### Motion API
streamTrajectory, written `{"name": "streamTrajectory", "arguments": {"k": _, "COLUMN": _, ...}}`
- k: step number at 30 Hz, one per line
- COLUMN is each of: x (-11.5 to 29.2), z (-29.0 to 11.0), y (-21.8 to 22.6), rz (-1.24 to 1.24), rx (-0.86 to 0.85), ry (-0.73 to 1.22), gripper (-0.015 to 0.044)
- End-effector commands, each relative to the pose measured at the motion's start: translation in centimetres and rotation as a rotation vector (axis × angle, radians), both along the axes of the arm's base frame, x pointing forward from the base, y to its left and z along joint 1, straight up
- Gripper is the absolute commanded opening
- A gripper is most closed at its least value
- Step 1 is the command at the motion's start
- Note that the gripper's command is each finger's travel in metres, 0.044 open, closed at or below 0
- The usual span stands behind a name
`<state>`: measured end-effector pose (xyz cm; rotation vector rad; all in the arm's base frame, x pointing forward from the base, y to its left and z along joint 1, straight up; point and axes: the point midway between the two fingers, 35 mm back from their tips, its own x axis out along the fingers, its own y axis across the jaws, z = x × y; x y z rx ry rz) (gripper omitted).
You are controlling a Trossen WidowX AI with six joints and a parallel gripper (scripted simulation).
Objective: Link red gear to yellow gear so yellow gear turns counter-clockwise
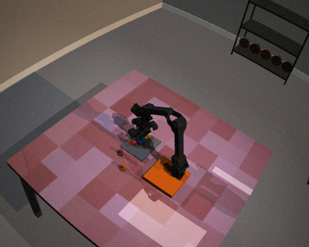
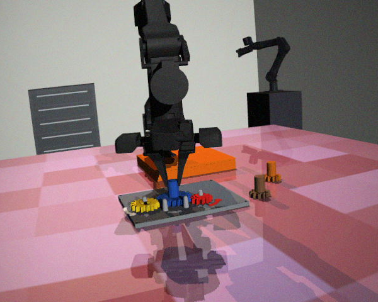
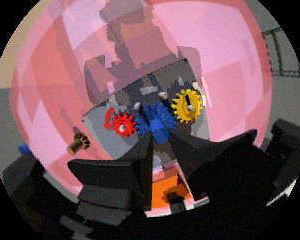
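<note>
Clamping the blue gear (image 1: 141,140) (image 2: 174,202) (image 3: 155,117) by its upright handle, with both fingertips of the gripper (image 1: 141,137) (image 2: 172,185) (image 3: 158,132) closed on it. Holds it upright and low over the grey board (image 1: 141,153) (image 2: 222,195) (image 3: 102,132), between the red gear (image 1: 133,142) (image 2: 201,198) (image 3: 125,123) and the yellow gear (image 1: 147,136) (image 2: 145,205) (image 3: 187,106), teeth right up beside both. Cannot tell for certain whether flat on the board. Shows two bare pegs, a left-hand peg (image 2: 165,205) and a right-hand peg (image 2: 186,202) in the exterior view, just beside the blue teeth. Leaves the brown gear (image 1: 120,152) (image 2: 259,187) (image 3: 78,144) standing off the board on the table (image 1: 96,159) (image 2: 68,253), handle up, near the orange gear (image 1: 122,168) (image 2: 271,172), likewise upright. Rises from an orange slab (image 1: 159,178) (image 2: 208,159) (image 3: 162,192), well apart from the shelf rack (image 1: 237,43) on the floor.
</note>
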<state>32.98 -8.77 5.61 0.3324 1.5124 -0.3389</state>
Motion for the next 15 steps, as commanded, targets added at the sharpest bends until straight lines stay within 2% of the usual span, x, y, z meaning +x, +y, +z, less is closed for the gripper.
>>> {"name": "streamTrajectory", "arguments": {"k": 1, "x": 0.1, "z": -0.1, "y": 0.0, "rz": -0.030, "rx": 0.000, "ry": -0.001, "gripper": 0.0000}}
{"name": "streamTrajectory", "arguments": {"k": 4, "x": 0.0, "z": -0.2, "y": 0.1, "rz": -0.081, "rx": 0.002, "ry": -0.002, "gripper": 0.0000}}
{"name": "streamTrajectory", "arguments": {"k": 9, "x": 0.0, "z": 0.2, "y": 0.0, "rz": -0.123, "rx": 0.003, "ry": -0.002, "gripper": 0.0131}}
{"name": "streamTrajectory", "arguments": {"k": 15, "x": 0.1, "z": 1.1, "y": 0.0, "rz": -0.138, "rx": 0.003, "ry": -0.003, "gripper": 0.0140}}
